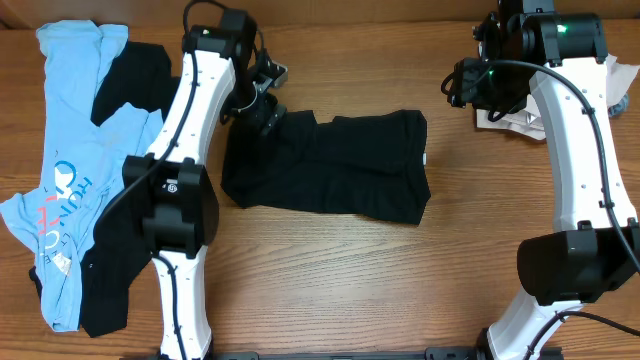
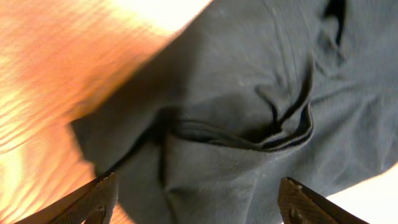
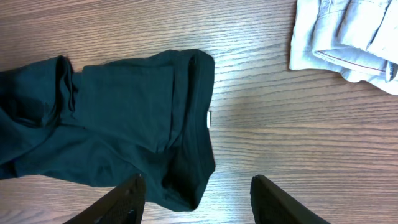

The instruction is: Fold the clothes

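1. Hard to make out from overhead: the left gripper (image 1: 266, 112), dark against the far-left corner of the black T-shirt (image 1: 330, 165); cannot tell from there whether touching.
2. In the left wrist view, only two fingertips (image 2: 102, 193) visible at the bottom edge, the rest cut off. Set wide apart with nothing between them, hovering over bunched black cloth and a seam fold.
3. Same cut-off for the right gripper (image 3: 198, 183): spread apart, empty, above the bare table (image 3: 280, 149) by the shirt's right edge.
4. Lying mid-table, mostly flat but rumpled in layers. Long axis left to right, with the white tag (image 1: 424, 158) at the right edge. Left end partly hidden under the left arm (image 1: 195, 90).
5. At the left side: a light-blue printed tee (image 1: 70, 150), long axis near to far, lying over a black garment (image 1: 135, 70) largely hidden beneath it.
6. At the far right: pale folded cloth (image 1: 510, 120), mostly hidden behind the right arm (image 1: 580, 150) from overhead and cut off by the frame edge in the right wrist view.
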Controlling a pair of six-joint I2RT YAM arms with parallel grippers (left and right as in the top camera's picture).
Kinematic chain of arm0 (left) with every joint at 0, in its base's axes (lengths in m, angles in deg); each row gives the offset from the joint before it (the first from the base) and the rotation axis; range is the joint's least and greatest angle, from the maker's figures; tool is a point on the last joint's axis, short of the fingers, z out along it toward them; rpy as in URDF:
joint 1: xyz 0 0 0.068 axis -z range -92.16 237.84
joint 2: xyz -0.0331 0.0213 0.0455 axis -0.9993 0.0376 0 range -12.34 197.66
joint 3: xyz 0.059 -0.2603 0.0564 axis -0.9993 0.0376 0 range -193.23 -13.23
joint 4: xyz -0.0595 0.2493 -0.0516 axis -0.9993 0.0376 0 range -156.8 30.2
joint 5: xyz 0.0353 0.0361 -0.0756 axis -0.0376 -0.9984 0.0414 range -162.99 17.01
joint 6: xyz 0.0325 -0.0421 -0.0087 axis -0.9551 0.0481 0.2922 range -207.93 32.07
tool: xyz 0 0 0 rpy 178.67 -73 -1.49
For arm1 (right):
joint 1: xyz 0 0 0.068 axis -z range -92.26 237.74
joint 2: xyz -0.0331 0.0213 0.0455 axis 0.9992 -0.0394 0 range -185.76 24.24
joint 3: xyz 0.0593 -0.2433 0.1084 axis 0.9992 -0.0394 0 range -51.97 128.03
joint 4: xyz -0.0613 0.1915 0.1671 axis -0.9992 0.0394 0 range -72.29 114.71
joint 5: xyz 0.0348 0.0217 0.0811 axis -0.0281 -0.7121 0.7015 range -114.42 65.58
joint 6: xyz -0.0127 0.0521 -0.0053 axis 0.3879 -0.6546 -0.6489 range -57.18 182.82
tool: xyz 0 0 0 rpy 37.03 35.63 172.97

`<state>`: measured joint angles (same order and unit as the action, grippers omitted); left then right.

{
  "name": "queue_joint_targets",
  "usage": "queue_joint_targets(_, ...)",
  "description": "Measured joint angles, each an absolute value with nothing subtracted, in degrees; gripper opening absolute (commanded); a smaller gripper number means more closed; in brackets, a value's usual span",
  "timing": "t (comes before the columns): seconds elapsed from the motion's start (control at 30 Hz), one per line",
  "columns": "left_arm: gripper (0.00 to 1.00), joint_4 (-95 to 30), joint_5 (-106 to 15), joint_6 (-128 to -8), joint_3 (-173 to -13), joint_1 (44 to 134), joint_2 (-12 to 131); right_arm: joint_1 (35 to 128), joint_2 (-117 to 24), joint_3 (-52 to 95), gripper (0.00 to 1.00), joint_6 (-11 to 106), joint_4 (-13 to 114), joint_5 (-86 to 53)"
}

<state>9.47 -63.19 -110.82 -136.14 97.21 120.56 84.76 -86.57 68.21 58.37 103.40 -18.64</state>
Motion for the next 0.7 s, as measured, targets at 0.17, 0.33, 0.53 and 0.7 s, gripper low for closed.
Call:
queue_joint_targets(0.17,0.83,10.32,-58.64,-116.26,-135.47,97.34,122.46,84.76,-86.57,68.21,0.58,58.4,103.4,-18.64)
queue_joint_targets(0.33,0.8,10.11,-57.77,-119.04,-135.34,97.67,122.46,84.76,-86.57,68.21,0.58,58.37,103.4,-18.64)
queue_joint_targets(0.53,0.8,9.34,-59.21,-119.94,-134.96,97.65,122.46,84.76,-86.57,68.21,0.58,58.37,103.43,-18.66)
queue_joint_targets(0.7,0.79,8.36,-60.37,-120.09,-134.9,97.67,122.48,84.76,-86.57,68.21,0.58,58.37,103.43,-18.66)
